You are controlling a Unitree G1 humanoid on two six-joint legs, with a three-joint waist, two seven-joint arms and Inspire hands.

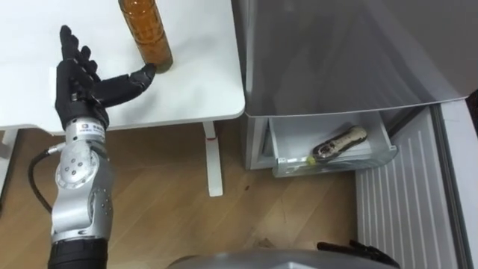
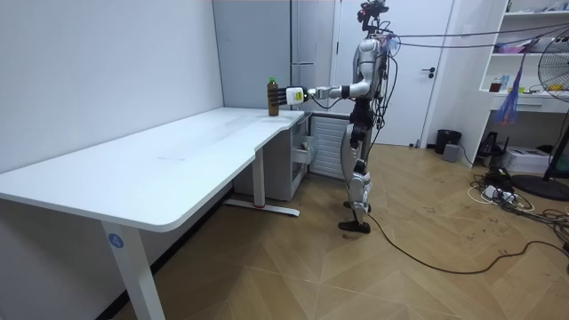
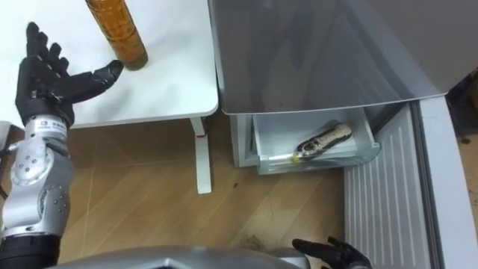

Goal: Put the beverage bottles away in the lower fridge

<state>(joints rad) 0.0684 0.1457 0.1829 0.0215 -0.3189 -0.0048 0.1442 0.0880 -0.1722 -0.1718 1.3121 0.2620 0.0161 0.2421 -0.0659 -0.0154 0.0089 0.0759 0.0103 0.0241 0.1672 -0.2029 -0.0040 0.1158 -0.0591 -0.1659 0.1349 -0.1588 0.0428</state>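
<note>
The left hand (image 1: 78, 82) is being held wide open and empty, thumb tip by the amber drink bottle (image 1: 149, 33) just ahead on the white table (image 1: 202, 82), seemingly for grasping it, the open fridge drawer (image 1: 336, 163) far to its right, the right hand (image 3: 332, 252) low.

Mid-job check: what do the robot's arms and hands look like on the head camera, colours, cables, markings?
The left hand is matte black, built of jointed segments. A white band with small red print sits at its wrist. The left forearm is a silver metal shell with round bolted joint caps, and a black cable loops out beside it. The right hand is black too.
</note>
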